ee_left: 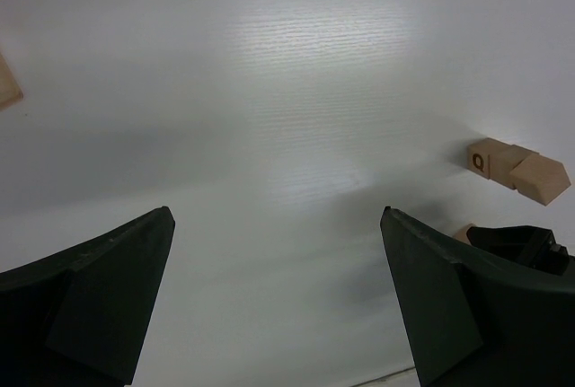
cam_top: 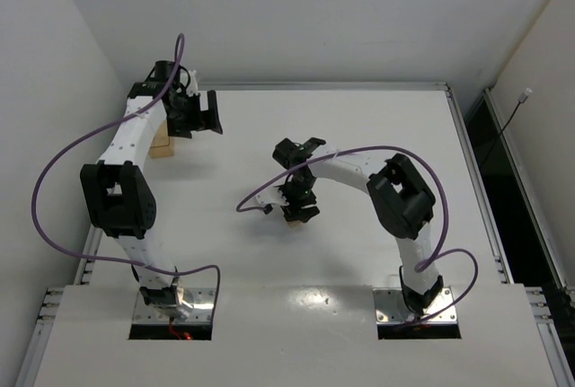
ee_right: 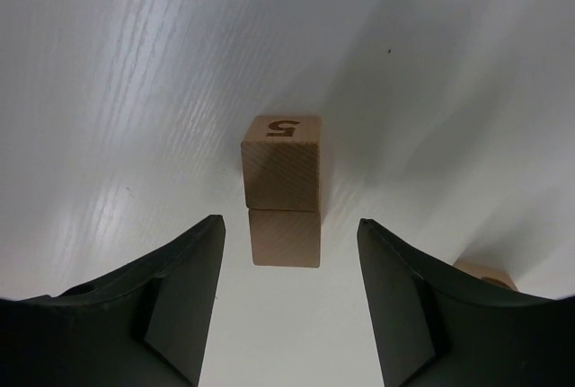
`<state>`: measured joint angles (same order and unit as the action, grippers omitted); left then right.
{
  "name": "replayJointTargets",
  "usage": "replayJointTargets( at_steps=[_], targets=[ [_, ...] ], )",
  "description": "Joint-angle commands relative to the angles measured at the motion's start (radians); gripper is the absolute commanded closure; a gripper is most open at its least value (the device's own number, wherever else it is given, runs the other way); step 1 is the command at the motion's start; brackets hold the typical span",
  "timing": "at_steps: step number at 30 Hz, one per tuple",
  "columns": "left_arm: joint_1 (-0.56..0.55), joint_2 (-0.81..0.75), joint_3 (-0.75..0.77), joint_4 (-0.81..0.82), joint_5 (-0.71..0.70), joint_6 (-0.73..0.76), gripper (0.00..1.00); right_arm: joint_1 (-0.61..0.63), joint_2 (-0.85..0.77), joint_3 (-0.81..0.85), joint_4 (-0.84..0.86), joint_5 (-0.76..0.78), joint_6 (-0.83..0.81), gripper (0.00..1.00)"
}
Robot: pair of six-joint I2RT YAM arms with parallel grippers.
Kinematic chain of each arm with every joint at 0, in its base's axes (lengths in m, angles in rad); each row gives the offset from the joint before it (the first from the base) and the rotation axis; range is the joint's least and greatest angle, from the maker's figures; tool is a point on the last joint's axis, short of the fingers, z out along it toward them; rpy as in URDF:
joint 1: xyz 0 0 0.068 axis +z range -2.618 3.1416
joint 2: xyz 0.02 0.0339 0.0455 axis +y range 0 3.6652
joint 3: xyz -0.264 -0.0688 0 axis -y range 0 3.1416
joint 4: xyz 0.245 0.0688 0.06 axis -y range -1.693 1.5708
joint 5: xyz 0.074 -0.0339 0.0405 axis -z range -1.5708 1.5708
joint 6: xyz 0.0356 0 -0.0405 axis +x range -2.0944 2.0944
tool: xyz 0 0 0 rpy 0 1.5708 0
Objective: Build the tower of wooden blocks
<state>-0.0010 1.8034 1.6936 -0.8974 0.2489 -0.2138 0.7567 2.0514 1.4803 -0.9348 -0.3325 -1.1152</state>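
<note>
The wood block tower stands two light-tan cubes high in the right wrist view: an upper cube (ee_right: 281,162) marked "5" sits squarely on a lower cube (ee_right: 285,237). My right gripper (ee_right: 289,223) is open, with its jaws on either side of the lower cube and not touching it. From above, the tower (cam_top: 295,218) shows only as a tan edge under the right gripper (cam_top: 298,204). My left gripper (ee_left: 277,212) is open and empty over bare table, at the far left in the top view (cam_top: 207,114).
The tower stands to the right of the left gripper. Another tan corner (ee_left: 7,82) shows at the left edge. A tan wooden piece (cam_top: 163,145) lies under the left arm. A further cube (ee_right: 485,272) lies right of the tower.
</note>
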Motion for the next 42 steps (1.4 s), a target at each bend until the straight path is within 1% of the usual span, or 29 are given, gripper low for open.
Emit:
replayJointTargets(
  at_steps=[1,6,8,9,10,12,13,15,16,19,23,24,25,27,28,31,32,34,35,37,38,40,41,42],
  targets=[
    [0.007,0.007,0.041,0.006,0.023,0.007,0.01,0.007,0.035,0.009,-0.012,0.033,0.035,0.42],
    [0.007,0.016,0.051,0.006,0.023,0.007,0.01,0.007,0.055,0.009,-0.012,0.043,0.046,0.43],
    [0.007,0.025,0.051,0.006,0.023,0.007,0.01,0.007,0.055,0.009,-0.003,0.052,0.046,0.47],
    [0.007,0.025,0.051,0.006,0.023,0.007,0.01,0.007,0.055,0.009,-0.002,0.052,0.057,0.51],
    [0.007,0.025,0.051,0.006,0.023,0.007,0.01,0.007,0.055,0.009,-0.002,0.052,0.057,0.61],
    [0.007,0.025,0.051,0.006,0.023,0.007,0.01,0.007,0.064,0.009,0.007,0.052,0.08,0.75],
    [0.007,0.025,0.051,0.006,0.023,0.007,0.01,0.007,0.064,0.009,0.007,0.052,0.08,0.88],
    [0.007,0.025,0.051,0.006,0.032,0.007,0.01,0.007,0.064,0.018,0.007,0.061,0.091,0.98],
    [0.007,0.025,0.051,0.006,0.032,0.007,0.01,0.007,0.052,0.018,0.007,0.061,0.091,1.0],
    [0.007,0.025,0.04,0.006,0.041,0.007,0.01,0.007,0.012,0.028,-0.013,0.049,0.101,1.0],
    [0.007,-0.028,0.014,0.006,0.03,0.016,0.01,0.007,-0.091,0.087,-0.091,-0.031,0.141,1.0],
    [-0.002,-0.038,0.002,0.015,0.018,0.016,0.01,0.007,-0.091,0.106,-0.116,-0.045,0.15,1.0],
    [-0.002,-0.048,-0.011,0.015,0.018,0.016,0.01,0.016,-0.114,0.148,-0.175,-0.057,0.167,1.0],
    [-0.011,-0.058,-0.024,0.025,0.018,0.016,0.01,0.016,-0.128,0.196,-0.238,-0.076,0.176,1.0],
    [-0.011,-0.073,-0.038,0.025,0.018,0.016,0.01,0.016,-0.128,0.249,-0.312,-0.085,0.19,1.0],
    [-0.011,-0.098,-0.049,0.034,0.009,0.016,0.01,0.016,-0.119,0.348,-0.428,-0.094,0.212,1.0],
    [-0.011,-0.107,-0.049,0.034,0.009,0.016,0.01,0.007,-0.109,0.368,-0.446,-0.094,0.254,1.0],
    [-0.011,-0.107,-0.049,0.034,0.009,0.025,0.01,-0.002,-0.09,0.412,-0.458,-0.041,0.302,1.0],
    [-0.011,-0.117,-0.049,0.034,0.009,0.025,0.01,-0.002,-0.089,0.413,-0.458,-0.021,0.355,1.0],
    [-0.011,-0.118,-0.049,0.034,-0.002,0.025,0.01,-0.013,-0.054,0.436,-0.423,0.056,0.425,1.0],
    [-0.011,-0.118,-0.049,0.034,-0.011,0.025,0.01,-0.032,-0.036,0.449,-0.423,0.065,0.475,1.0],
    [-0.011,-0.118,-0.04,0.043,-0.011,0.025,0.01,-0.054,0.013,0.503,-0.423,0.053,0.512,1.0],
    [-0.011,-0.118,-0.028,0.043,-0.011,0.025,0.01,-0.063,0.013,0.503,-0.394,0.053,0.544,1.0],
    [-0.011,-0.118,-0.028,0.043,-0.011,0.025,0.01,-0.074,0.013,0.492,-0.371,0.085,0.561,1.0]
  ],
)
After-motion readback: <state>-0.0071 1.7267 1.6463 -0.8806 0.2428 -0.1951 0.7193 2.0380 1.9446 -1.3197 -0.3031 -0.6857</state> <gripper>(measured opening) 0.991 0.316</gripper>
